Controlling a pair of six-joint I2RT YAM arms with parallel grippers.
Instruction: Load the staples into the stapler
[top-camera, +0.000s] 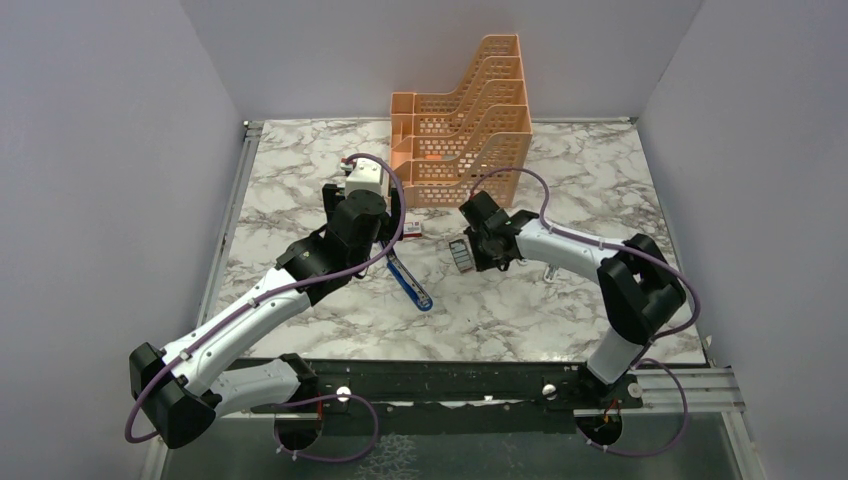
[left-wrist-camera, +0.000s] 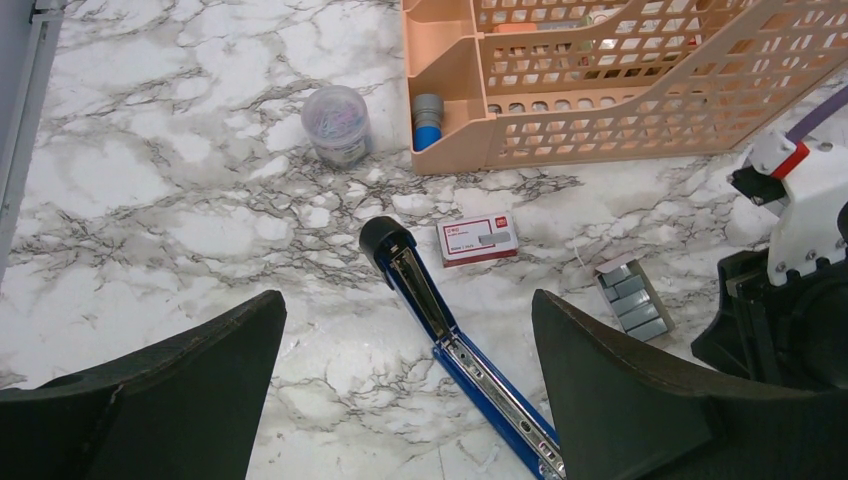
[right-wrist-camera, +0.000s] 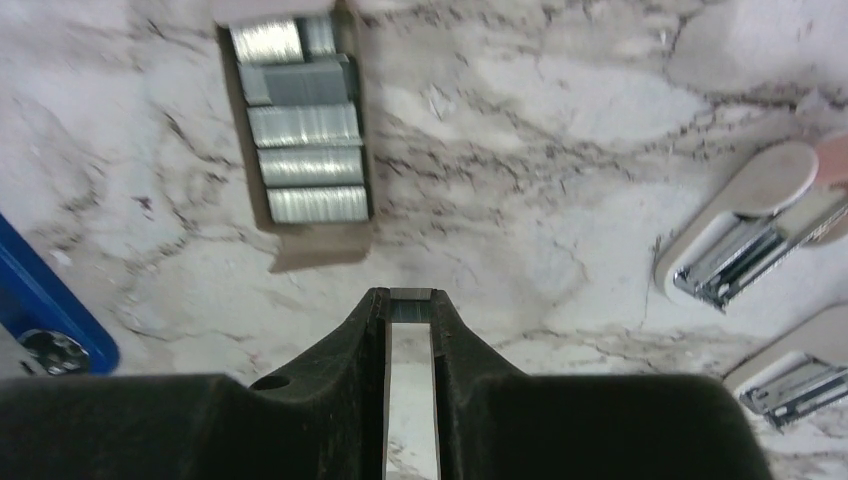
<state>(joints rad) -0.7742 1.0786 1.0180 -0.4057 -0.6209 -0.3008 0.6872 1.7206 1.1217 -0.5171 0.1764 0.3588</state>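
Two arms reach over the table (top-camera: 560, 310); the stapler (top-camera: 410, 283) lies just left of the staples (top-camera: 460, 256). Left wrist: left gripper (left-wrist-camera: 408, 300) spread wide above the stapler's open channel (left-wrist-camera: 480, 370). Right wrist: right gripper (right-wrist-camera: 410, 298) closed, apparently pinching a staple strip (right-wrist-camera: 410, 312); if the strip tilts, it could miss the channel.

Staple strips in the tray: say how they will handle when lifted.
The staple strips look like thin bright metal: probably light, stiff, yet liable to snap. Lying loose in the open tray, they may slide when nudged.
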